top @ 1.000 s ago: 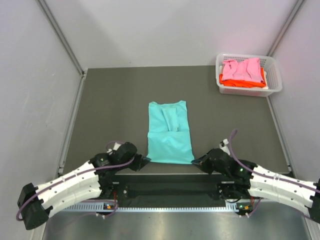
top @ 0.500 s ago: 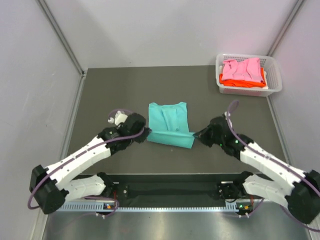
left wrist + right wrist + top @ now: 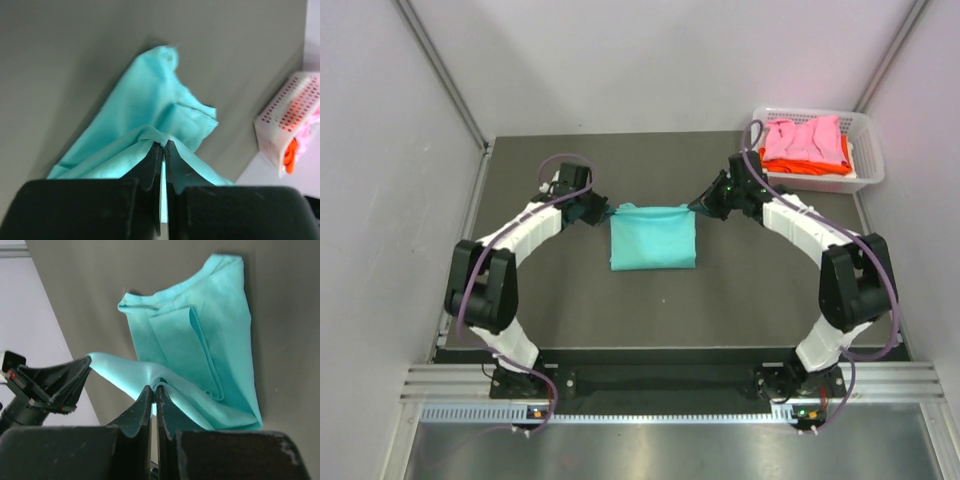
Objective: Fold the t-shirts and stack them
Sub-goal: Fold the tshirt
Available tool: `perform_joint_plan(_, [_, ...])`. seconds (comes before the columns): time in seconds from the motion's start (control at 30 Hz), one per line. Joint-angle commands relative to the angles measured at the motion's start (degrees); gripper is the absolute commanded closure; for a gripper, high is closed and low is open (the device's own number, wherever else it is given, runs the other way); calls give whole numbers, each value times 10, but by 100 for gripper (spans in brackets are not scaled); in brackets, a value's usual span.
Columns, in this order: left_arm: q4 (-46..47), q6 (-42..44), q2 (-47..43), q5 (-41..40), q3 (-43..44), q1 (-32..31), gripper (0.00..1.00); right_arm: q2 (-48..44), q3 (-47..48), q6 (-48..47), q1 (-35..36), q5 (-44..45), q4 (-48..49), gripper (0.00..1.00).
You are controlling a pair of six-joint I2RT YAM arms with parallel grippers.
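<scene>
The teal t-shirt [image 3: 653, 238] lies folded in half on the dark table, its doubled edge toward the near side. My left gripper [image 3: 605, 212] is shut on the shirt's far left corner [image 3: 155, 136]. At the far right corner [image 3: 160, 377], my right gripper [image 3: 697, 208] is pinched shut on the cloth too. Both wrist views show teal fabric [image 3: 210, 330] nipped between the black fingertips. A pink t-shirt [image 3: 805, 137] lies on top of an orange t-shirt [image 3: 802, 164] in the white basket.
The white lattice basket [image 3: 868, 158] stands at the table's far right corner, close to my right arm, and appears in the left wrist view [image 3: 280, 120]. Grey walls enclose the table on three sides. A metal rail runs along the near edge.
Both grippers have carried the shirt's near hem from the front edge up and over to the far side, folding the teal t-shirt in half. Both arms are now stretched out.
</scene>
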Motion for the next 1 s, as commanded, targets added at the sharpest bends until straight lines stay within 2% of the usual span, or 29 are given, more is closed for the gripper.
perform_joint_plan(0.0, [65,45,49,100,63,23,100,46,69,-36,-23,-31,-21,100])
perform_joint_plan(0.2, [60,56,141,132,153,27,100,110,119,-40,-52,-58,-23,100])
perform_joint_plan(0.5, [65,51,200,135,186,43,100,203,168,-42,-74,-117,0,100])
perform_joint_plan(0.97, [62,52,270,152,239,60,100,272,224,-28,-85,-144,10,99])
